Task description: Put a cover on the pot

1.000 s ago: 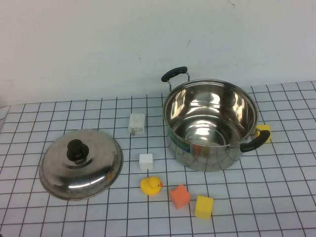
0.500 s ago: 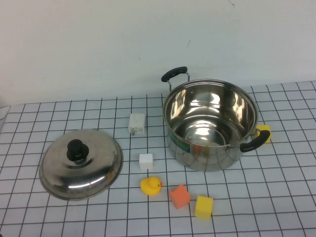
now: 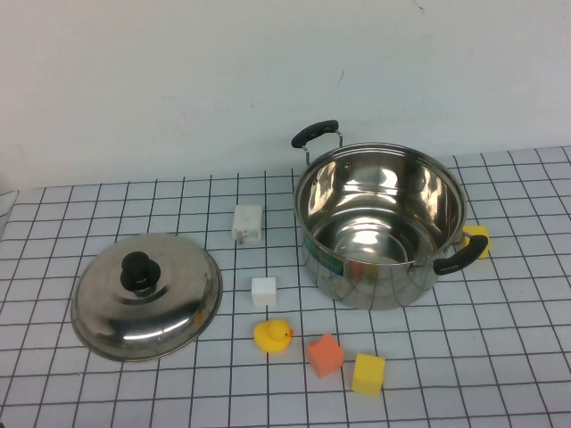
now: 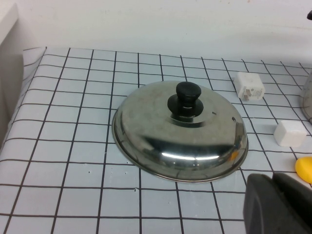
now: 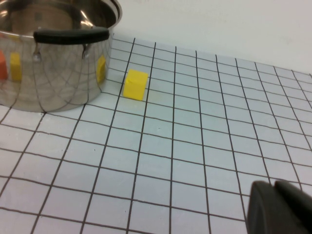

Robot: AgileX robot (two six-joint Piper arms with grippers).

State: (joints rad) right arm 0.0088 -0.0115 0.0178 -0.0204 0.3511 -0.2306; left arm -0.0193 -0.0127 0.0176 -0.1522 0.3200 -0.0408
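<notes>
- Pot (image 3: pixel 378 227) open, uncovered, upright on gridded surface (image 3: pixel 500 357); sits ahead of right claw (image 5: pixel 280 208), off to one side, well apart.
- Small yellow block (image 5: pixel 135 84) just beside pot wall, between pot and right claw.
- Right claw low over surface, only dark tip visible; closed.
- Lid (image 4: pixel 180 129) lies dome-up, black knob (image 4: pixel 186 100) on top, just ahead of left claw (image 4: pixel 278 204), not touching.
- Left claw: dark tip only, closed.
- Neither claw shows in high view.
</notes>
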